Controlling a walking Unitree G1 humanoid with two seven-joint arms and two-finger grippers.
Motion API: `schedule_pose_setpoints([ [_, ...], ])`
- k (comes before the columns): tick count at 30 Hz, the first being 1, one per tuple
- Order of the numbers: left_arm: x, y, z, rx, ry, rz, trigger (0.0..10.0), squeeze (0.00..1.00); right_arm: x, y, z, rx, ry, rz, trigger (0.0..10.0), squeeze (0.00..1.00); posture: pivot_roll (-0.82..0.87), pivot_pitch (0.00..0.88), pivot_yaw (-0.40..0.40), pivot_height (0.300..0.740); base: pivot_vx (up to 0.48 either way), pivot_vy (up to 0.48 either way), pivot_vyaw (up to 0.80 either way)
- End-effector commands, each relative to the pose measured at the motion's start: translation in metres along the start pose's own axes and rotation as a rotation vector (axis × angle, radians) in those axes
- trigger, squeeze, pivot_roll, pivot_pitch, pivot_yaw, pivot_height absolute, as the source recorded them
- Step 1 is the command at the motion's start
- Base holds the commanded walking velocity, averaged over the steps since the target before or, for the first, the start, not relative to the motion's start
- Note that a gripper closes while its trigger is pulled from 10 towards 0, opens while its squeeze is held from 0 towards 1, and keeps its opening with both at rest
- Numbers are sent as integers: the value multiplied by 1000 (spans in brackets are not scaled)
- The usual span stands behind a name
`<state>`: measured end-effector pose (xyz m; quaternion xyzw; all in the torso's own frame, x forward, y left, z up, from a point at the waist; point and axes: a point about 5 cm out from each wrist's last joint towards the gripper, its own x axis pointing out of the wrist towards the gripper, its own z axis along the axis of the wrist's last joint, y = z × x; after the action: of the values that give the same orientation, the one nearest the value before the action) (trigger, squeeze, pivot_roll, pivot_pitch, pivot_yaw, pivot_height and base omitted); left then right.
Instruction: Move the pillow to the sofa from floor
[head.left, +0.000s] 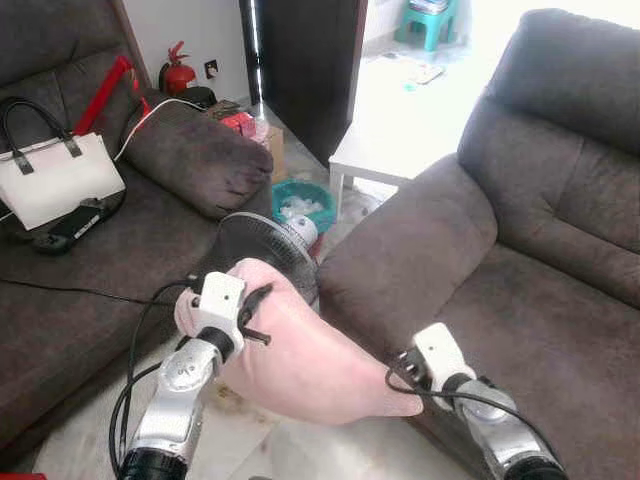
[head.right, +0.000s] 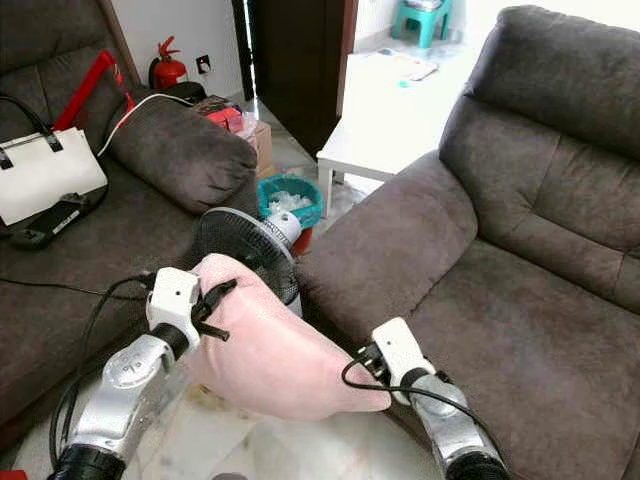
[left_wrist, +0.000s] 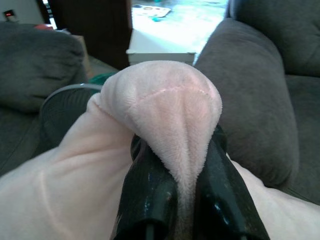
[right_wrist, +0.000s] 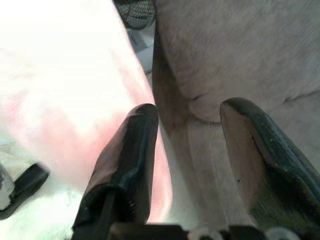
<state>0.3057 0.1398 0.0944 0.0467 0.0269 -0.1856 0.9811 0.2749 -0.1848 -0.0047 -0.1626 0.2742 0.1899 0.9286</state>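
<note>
The pillow (head.left: 300, 355), pink and plush, hangs clear of the floor between our two arms, just in front of the armrest of the grey sofa (head.left: 520, 300). Its long axis runs from the left tool (left_wrist: 175, 165), which is clamped on a bunched fold at one end, across to the end beside the right tool (right_wrist: 187, 150). In the right wrist view, the right tool's fingers stand spread with nothing between them, one finger (right_wrist: 127, 155) lying against the pillow's side. The sofa seat lies beyond the armrest, on the right tool's side, so we judge the coming move to be a lift over the armrest towards the seat. A floor fan (head.left: 265, 245) stands just behind the pillow, near the armrest. A white worktop (head.left: 385, 150) stands beyond the armrest, and a second couch carries a white handbag (head.left: 55, 175).
</note>
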Motion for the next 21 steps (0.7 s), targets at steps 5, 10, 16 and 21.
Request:
schedule_pose_setpoints([
  [5, 10, 0, 14, 46, -57, 6, 10000, 0, -5, -15, 6, -74, 35, 101, 10000, 1000, 101, 1, -26, 740, 0, 0, 0],
  [10, 12, -1, 14, 46, -62, 1, 10000, 0, -10, -10, -8, -159, 141, 212, 10000, 1000, 98, 1, -30, 740, 0, 0, 0],
  [16, 13, -2, 15, 53, -67, -4, 10000, 0, -12, 6, -30, -214, 248, 269, 10000, 1000, 98, 0, -27, 740, 0, 0, 0],
  [21, 14, -3, 15, 55, -65, -19, 10000, 0, -10, 19, -39, -221, 279, 290, 10000, 0, 103, 0, -25, 740, 0, 0, 0],
])
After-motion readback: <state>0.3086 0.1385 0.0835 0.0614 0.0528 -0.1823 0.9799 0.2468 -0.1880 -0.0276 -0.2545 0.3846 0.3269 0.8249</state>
